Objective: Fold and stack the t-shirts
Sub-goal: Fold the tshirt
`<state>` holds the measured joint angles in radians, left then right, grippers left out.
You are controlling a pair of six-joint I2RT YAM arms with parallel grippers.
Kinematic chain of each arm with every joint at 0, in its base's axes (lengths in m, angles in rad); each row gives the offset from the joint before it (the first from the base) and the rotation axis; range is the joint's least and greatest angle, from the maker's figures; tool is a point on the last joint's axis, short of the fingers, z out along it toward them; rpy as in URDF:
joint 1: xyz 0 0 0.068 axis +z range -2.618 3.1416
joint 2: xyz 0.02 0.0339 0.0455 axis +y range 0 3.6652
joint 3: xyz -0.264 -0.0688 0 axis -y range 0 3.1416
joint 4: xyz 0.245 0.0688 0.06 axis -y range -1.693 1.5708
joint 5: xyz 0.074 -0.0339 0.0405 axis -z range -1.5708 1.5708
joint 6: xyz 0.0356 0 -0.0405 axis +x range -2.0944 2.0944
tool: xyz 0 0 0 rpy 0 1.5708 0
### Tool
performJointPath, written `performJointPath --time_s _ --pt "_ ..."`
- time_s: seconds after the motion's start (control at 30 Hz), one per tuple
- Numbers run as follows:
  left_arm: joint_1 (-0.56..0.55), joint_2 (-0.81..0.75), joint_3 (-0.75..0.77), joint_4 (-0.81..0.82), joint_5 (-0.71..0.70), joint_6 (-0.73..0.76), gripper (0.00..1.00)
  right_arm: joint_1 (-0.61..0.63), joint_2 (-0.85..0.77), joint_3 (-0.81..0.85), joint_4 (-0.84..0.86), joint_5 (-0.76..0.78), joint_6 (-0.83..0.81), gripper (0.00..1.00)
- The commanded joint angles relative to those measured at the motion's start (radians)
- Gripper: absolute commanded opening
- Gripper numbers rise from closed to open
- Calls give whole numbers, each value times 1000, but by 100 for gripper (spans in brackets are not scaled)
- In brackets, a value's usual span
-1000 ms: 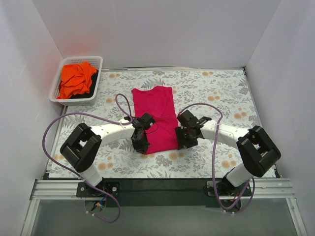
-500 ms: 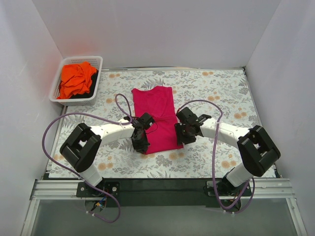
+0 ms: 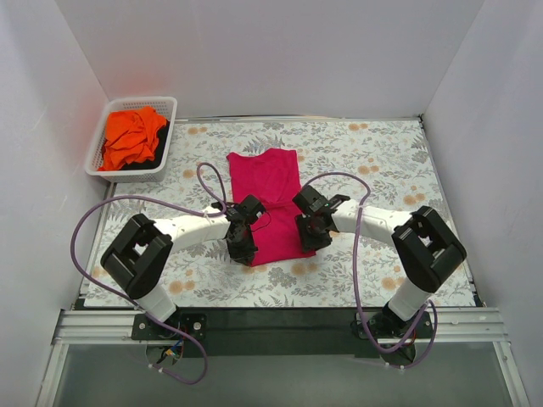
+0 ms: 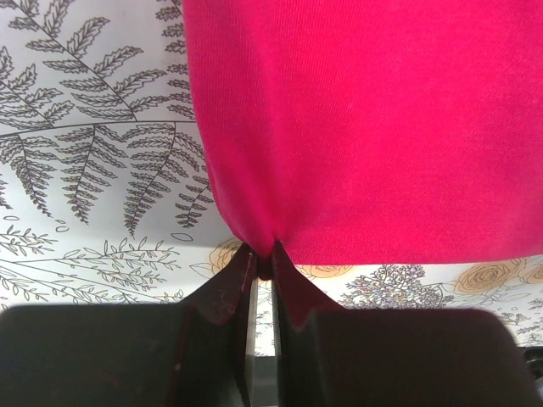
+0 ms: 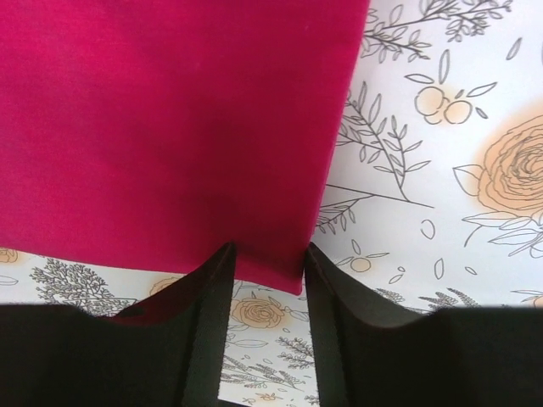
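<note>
so the right tool (image 5: 265, 263) has just slid in, jaws open around the near right corner of the magenta-pink t-shirt (image 3: 270, 180) lying flat on the worktop (image 3: 382, 161), while the left tool (image 4: 261, 261) is clamped tight on its near left corner, so the fold looks about ready

So the left end effector (image 4: 263, 261) has its two fingers squeezed nearly together on the near corner of the pink t-shirt (image 4: 365, 127), and the cloth bunches up right at the pinch. The fern-and-flower print worktop (image 4: 93, 170) shows left of the shirt and below it.
</note>
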<state>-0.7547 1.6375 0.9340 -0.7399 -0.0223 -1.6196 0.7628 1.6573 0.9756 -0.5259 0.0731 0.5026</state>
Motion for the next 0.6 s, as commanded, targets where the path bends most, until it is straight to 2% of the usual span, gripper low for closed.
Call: performJointPath --time_s 0.0,0.23,0.43,0.53,0.57 --pt "-2 12 -44 34 -21 6 2 35 73 0 -66 -6 30 37" --pt "6 -41 -49 36 -27 9 0 38 79 12 -85 -10 5 2" --pt "9 -105 -28 -6 16 50 0 33 12 25 -189 -27 -88 1" --pt "6 -163 -30 -29 128 115 0 33 -57 -31 -229 -131 -128 1" --pt "3 -235 -37 -32 175 122 0 35 -77 -49 -236 -183 -136 1"
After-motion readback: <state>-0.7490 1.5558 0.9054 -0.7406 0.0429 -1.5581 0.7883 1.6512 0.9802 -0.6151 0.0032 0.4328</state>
